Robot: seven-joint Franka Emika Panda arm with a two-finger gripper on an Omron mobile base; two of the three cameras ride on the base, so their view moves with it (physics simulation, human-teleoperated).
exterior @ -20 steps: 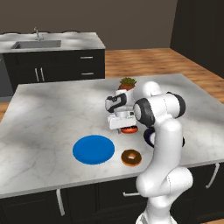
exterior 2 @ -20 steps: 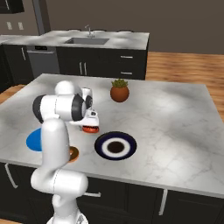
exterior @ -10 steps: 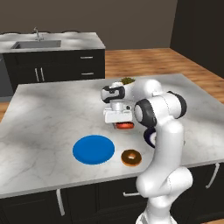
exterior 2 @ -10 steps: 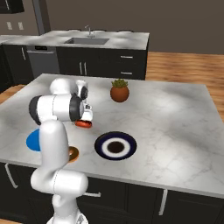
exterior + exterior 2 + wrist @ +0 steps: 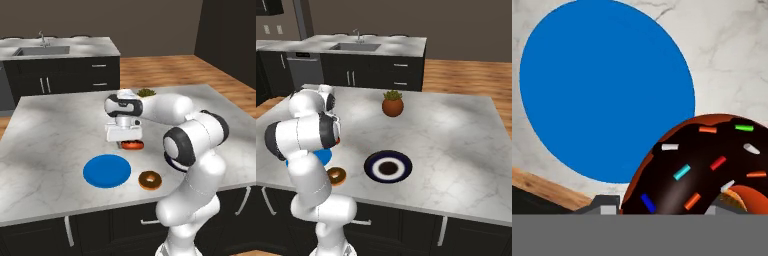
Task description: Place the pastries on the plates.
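My gripper (image 5: 126,141) is shut on the dark chocolate donut (image 5: 132,145), holding it just above the marble counter beside the far right rim of the bright blue plate (image 5: 107,170). In the hand view the sprinkled donut (image 5: 707,170) sits close at the lower right, with the blue plate (image 5: 607,90) spread below it to the upper left. The brown-glazed donut (image 5: 150,180) lies on the counter right of the blue plate, near the front edge. In the right base view, the navy plate with the white ring (image 5: 388,168) lies right of the brown-glazed donut (image 5: 336,175); my arm hides much of the blue plate (image 5: 323,156).
A terracotta plant pot (image 5: 392,104) stands at the back of the island, partly behind my arm in the left base view. A rear counter with a sink (image 5: 40,50) runs behind the island. The island's front edge (image 5: 75,212) is close to the brown-glazed donut.
The arm has swung left with the chocolate donut, from beside the navy plate side of the island to the edge of the blue plate. Plates and the other donut have stayed put.
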